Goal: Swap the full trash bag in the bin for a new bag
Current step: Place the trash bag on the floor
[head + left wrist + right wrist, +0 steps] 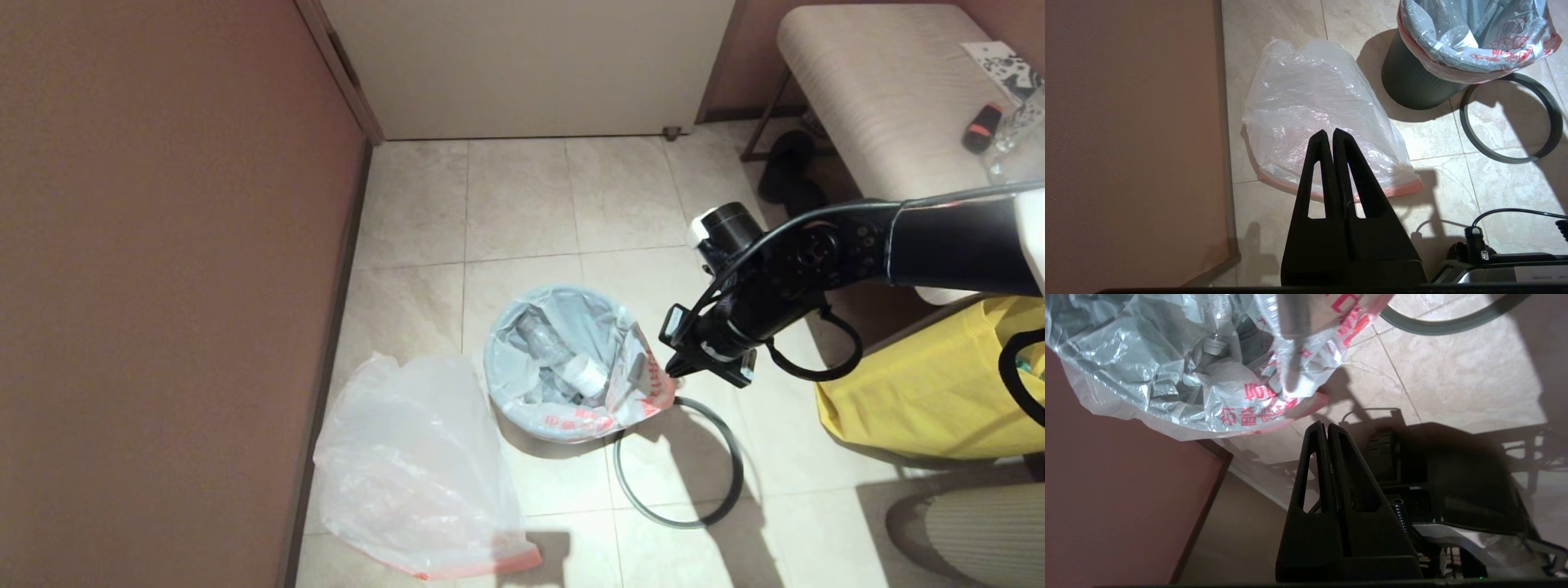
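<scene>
Right gripper (674,369) clenched on nothing, tips just beside the full trash bag's (563,359) pink-edged flap.

Its two fingers are pressed flat together, near the printed flap that hangs over the rim at the bin's (1414,87) three o'clock side in the head view; whether they touch the plastic cannot be told; the bag lines the black bin, a bottle visible inside; the grey hoop (679,461) lies flat on the tiled floor (522,204) at the bin's five o'clock, just beside it; the new bag (412,469) lies crumpled on the tiles at the bin's eight o'clock, along the wall (163,269); a yellow fabric bag (922,392) sits at three o'clock beyond the arm; the left gripper (1332,136), parked and clenched empty, hangs above the new bag.
</scene>
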`<state>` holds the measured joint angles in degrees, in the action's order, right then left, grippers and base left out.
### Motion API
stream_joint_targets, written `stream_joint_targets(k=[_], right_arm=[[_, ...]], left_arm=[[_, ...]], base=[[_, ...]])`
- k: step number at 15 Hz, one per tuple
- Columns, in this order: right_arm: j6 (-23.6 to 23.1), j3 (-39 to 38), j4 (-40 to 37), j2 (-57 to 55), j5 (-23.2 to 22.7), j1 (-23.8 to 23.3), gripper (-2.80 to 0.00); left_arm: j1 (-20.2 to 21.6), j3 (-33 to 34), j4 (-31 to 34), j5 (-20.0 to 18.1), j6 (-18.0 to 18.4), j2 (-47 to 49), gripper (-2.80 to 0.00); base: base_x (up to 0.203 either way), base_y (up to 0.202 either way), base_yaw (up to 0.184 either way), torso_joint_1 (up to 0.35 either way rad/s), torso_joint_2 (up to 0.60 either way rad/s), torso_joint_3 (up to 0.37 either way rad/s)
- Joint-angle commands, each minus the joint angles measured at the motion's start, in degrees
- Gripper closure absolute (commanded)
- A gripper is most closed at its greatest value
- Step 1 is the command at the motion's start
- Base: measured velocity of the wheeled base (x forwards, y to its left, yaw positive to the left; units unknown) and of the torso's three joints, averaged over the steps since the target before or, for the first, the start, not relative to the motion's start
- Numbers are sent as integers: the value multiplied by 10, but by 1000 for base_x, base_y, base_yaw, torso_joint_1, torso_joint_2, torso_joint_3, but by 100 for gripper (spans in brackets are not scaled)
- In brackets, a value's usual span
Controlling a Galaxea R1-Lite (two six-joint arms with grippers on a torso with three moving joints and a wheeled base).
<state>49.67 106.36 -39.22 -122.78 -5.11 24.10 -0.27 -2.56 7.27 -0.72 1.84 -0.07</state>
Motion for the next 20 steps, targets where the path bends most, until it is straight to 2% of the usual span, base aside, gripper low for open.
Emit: stream_joint_targets(k=[1,3,4,11,12,14,20], right_arm=[[6,-4,-2,-16,-24,-29,0],[7,1,2,-49,-82,-66,0],[6,7,7,-67,-111,-78,-280],[8,20,147,-180,-177,-124,-280],[26,20,159,-183,-190,-131,-280],[79,17,201,-183,-245,-141,-280],[135,13,232,-202,-252,-134,-280]], left_arm=[[0,0,0,0,0,1,0],[0,0,0,0,0,1,0],[0,0,0,0,0,1,0],[0,0,0,0,-1,1,0],[0,0,-1,0,0,1,0],[0,0,0,0,0,1,0],[0,0,0,0,0,1,0]], base=[[0,0,0,0,0,0],[0,0,0,0,0,0],[0,0,0,0,0,0],[0,0,0,0,0,0],[0,0,0,0,0,0],[0,0,0,0,0,0],[0,0,0,0,0,0]])
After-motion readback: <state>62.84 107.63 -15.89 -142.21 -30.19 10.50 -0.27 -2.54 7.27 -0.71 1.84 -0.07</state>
